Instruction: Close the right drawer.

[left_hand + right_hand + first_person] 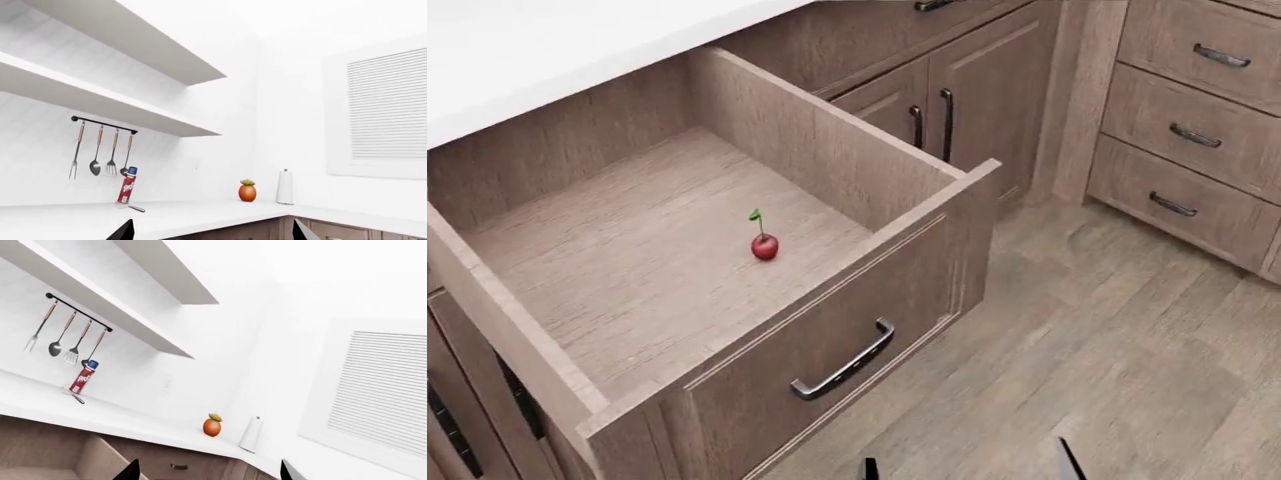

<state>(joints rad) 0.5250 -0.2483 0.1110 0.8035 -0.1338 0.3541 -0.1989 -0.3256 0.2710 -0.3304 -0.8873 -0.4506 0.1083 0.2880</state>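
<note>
The wide grey-brown wood-grain right drawer (694, 250) stands pulled far out, filling the left and centre of the head view, its front panel facing the lower right and its long axis running from lower left to upper right. Its dark curved bar handle (845, 363) lies horizontal along that front. A small red cherry (765, 245) sits on the drawer floor. The white table (547, 50) crosses the upper left. The right gripper (968, 466) shows only two separated dark fingertips at the bottom edge, spread open; the left gripper (210, 230) likewise gapes, holding nothing.

White lettering on the red spray can (127, 186), too blurred to read.
</note>
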